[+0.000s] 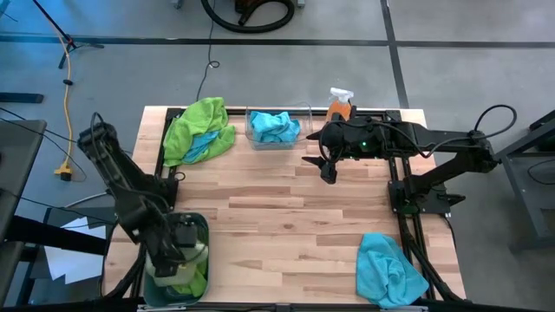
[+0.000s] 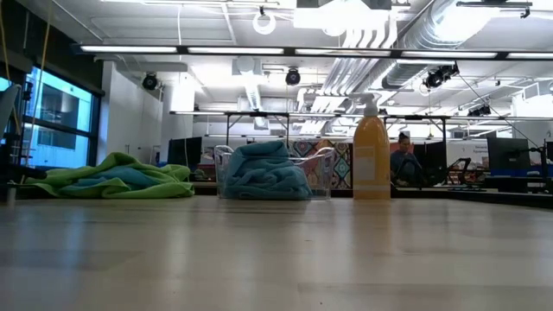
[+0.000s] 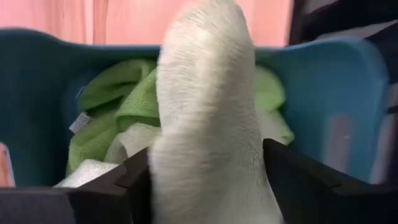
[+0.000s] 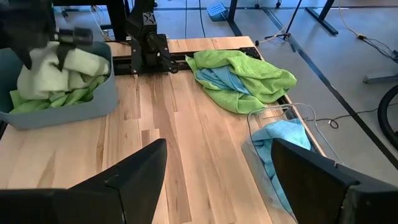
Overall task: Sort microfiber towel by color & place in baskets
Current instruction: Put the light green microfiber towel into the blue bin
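Left claw open around a pale green towel in the teal basket.

High view: left claw [image 1: 178, 245] sits over the teal basket [image 1: 201, 227] at the bench's [image 1: 286, 217] near left corner; right claw [image 1: 328, 166] hovers beside the clear basket [image 1: 276, 143] at the far edge.
Left wrist view: its fingers are open around a pale towel [image 3: 208, 112].
Right wrist view: fingers spread, empty.
Next, likely closing on the pale towel; the mixed towel pile [image 1: 199, 130] waits far left, a blue towel [image 1: 390, 269] near right.

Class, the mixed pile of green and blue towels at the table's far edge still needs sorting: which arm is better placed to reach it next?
Probably the right gripper: open, empty, near the pile. The left gripper is open around a pale towel in the teal basket.
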You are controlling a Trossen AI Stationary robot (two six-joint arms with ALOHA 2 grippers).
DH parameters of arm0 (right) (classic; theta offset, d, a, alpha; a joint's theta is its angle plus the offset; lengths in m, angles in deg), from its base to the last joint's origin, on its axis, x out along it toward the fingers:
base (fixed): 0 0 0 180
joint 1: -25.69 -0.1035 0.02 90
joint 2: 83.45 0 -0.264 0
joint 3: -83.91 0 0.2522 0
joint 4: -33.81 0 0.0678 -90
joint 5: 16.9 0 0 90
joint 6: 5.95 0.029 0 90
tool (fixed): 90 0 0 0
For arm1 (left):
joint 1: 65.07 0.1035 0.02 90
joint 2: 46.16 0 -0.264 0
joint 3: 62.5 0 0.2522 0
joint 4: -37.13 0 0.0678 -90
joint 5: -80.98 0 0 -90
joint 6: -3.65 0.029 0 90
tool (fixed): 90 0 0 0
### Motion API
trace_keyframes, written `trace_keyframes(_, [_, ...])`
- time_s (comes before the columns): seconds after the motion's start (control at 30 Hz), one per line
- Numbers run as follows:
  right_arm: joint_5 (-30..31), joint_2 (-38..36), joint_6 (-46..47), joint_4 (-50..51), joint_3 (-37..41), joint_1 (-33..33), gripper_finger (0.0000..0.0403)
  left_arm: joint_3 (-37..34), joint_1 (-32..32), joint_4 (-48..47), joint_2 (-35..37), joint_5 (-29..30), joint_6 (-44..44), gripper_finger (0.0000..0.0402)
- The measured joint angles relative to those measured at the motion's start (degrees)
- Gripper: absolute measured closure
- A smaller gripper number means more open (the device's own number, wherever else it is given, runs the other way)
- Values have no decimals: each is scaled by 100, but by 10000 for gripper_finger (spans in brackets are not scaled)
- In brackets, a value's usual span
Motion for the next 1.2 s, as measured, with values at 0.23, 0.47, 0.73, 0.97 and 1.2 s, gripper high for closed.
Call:
trace_keyframes(0.23, [0,0,-2,2,0,0,116,84,-2,251,735,289,145,165])
trace_keyframes(0.47, [0,0,-2,50,0,0,116,90,-4,525,380,363,549,308])
trace_keyframes(0.73, [2,0,-4,46,153,0,116,-226,-218,634,-492,937,284,398])
trace_keyframes(0.97, [0,3,7,-89,558,0,116,-764,-658,250,-591,237,-1268,401])
trace_keyframes(1.2, [-7,4,-2,-447,710,0,116,-1033,-923,352,-534,-91,-1803,402])
